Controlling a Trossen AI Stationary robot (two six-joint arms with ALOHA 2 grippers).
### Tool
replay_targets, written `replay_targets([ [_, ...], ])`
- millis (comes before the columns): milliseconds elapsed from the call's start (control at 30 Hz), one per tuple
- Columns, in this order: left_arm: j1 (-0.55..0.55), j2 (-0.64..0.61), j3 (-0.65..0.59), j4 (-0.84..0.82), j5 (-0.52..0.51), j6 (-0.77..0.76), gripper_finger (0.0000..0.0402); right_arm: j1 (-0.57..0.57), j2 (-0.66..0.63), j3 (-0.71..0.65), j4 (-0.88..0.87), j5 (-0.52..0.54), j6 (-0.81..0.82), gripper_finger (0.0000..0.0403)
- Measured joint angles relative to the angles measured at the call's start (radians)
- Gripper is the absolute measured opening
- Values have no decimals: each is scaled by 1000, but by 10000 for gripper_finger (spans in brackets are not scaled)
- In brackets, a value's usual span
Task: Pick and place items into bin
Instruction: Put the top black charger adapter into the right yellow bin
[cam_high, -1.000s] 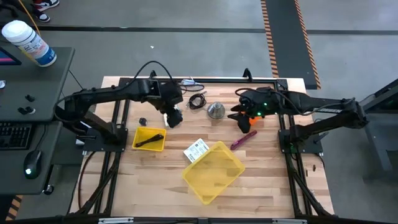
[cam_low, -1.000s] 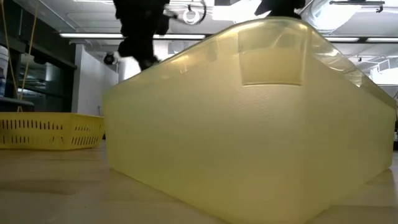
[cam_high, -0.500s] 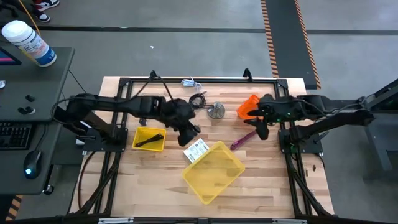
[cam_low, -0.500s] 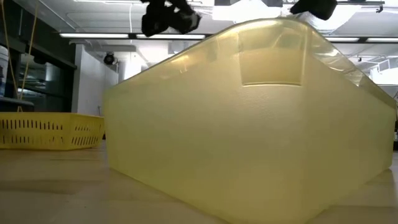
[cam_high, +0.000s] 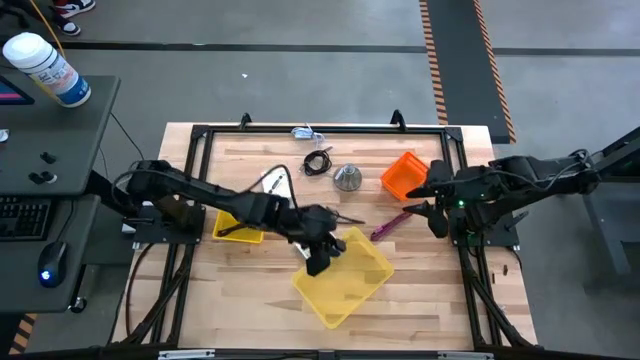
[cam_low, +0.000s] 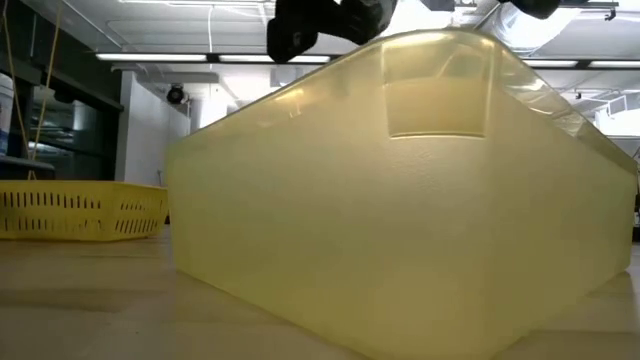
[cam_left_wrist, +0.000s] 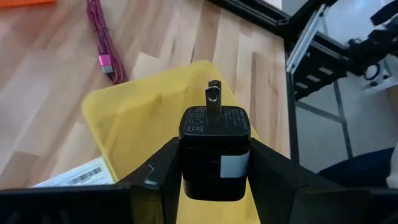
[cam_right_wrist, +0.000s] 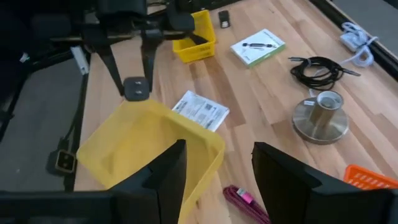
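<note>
My left gripper (cam_high: 318, 262) hangs over the yellow bin (cam_high: 345, 275), shut on a black plug adapter (cam_left_wrist: 214, 152) with metal prongs. My right gripper (cam_high: 436, 207) is open at the table's right side, just right of the purple cable (cam_high: 392, 223), touching nothing. A white printed label card (cam_right_wrist: 200, 110) lies flat beside the bin. The coiled black cable (cam_high: 318, 162), the white card with a black mark (cam_high: 275, 182) and the silver cone piece (cam_high: 347, 178) sit toward the far edge. A small black clip (cam_right_wrist: 224, 17) lies beyond the small yellow basket (cam_high: 240, 222). My left gripper pinches the adapter's black body (cam_left_wrist: 214, 174) between its two fingers, one on each opposite side. The fingers (cam_right_wrist: 115, 65) come from above, pointing down. The adapter is lifted clear over the yellow bin's rim (cam_right_wrist: 155, 109), with its prongs (cam_left_wrist: 213, 96) pointing away from the wrist.
An orange bin (cam_high: 403, 175) stands at the far right, next to my right gripper. The small yellow basket holds a dark item. A black frame rail (cam_high: 320, 128) runs along the table's far edge. In the low view the yellow bin's wall (cam_low: 400, 200) fills most of the picture.
My left gripper has travelled from beside the white card toward the near and right, ending over the yellow bin with the black adapter. My right gripper has drawn back toward the table's right edge, uncovering the orange bin.
</note>
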Motion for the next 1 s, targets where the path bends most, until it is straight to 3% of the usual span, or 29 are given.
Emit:
replay_targets([
  [467, -145, 134, 0, 1, -3, 53, 132, 130, 0, 0, -20, 95, 49, 169],
  [800, -135, 171, -14, -30, 15, 70, 160, 151, 0, 0, -20, 126, 82, 169],
  [1000, -127, 170, -31, -85, 32, 99, 153, 150, 1, 0, -13, 136, 85, 166],
])
